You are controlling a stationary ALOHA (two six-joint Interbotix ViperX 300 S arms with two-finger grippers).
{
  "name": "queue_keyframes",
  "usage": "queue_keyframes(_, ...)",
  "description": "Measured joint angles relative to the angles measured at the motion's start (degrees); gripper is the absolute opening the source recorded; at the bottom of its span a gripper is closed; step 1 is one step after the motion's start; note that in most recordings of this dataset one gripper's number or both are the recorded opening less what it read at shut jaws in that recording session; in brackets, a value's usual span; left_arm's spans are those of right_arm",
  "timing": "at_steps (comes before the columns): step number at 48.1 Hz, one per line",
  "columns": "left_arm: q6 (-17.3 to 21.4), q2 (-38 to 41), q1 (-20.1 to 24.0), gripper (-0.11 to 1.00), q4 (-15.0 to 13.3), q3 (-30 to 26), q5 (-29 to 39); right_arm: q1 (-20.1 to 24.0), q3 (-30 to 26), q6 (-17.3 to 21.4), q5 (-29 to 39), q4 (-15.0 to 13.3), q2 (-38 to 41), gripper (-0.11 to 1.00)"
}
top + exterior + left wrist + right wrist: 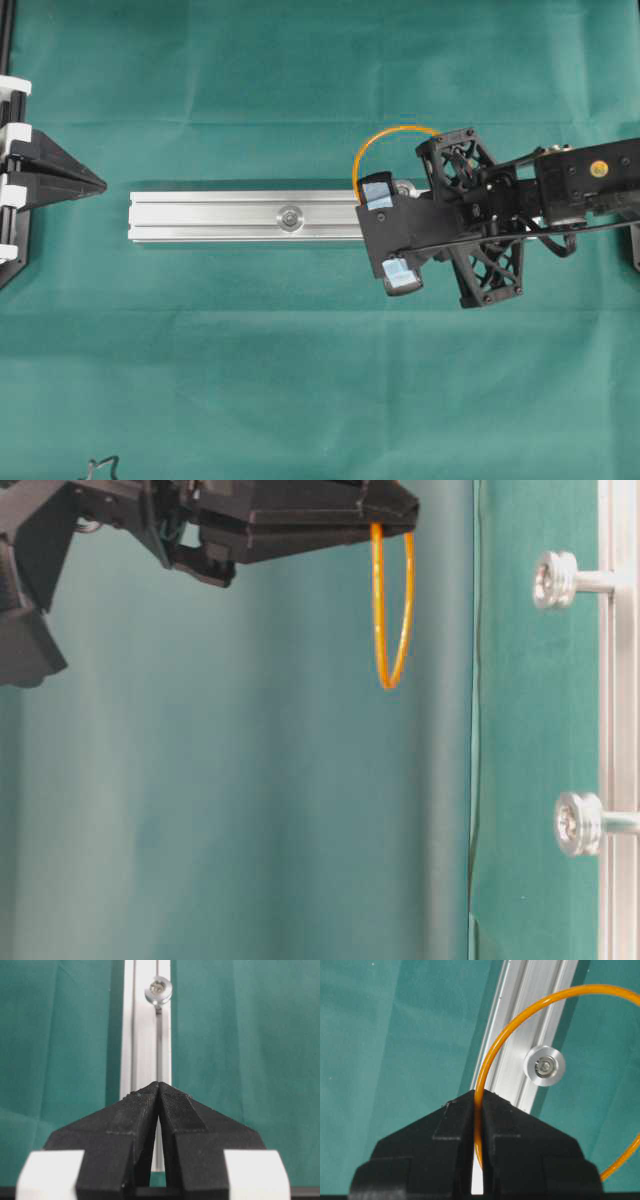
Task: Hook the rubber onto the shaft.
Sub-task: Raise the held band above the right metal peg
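From overhead, the right gripper (385, 232) hangs over the right end of the aluminium rail (230, 216) on the green cloth (300, 380), pinching the rubber (392, 135), which arcs out beyond the rail's far edge. One shaft (291, 217) stands mid-rail; the left gripper (95, 183) sits apart, closed and empty.

At table level, the rubber (392, 605) dangles clear of both shafts.

From the right wrist, the jaws clamp the band (492, 1060); the nearer shaft (544, 1065) shows inside the loop.
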Motion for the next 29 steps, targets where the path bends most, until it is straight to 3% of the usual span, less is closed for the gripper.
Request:
queue_keyframes(17, 0.0, 0.0, 0.0, 0.0, 0.0, 0.1, 0.0, 0.0, 5.4, 0.0, -7.2, 0.6, 2.9, 0.05)
queue_keyframes(29, 0.0, 0.0, 0.0, 0.0, 0.0, 0.0, 0.0, 0.0, 6.0, 0.0, -12.0, 0.8, 5.8, 0.05)
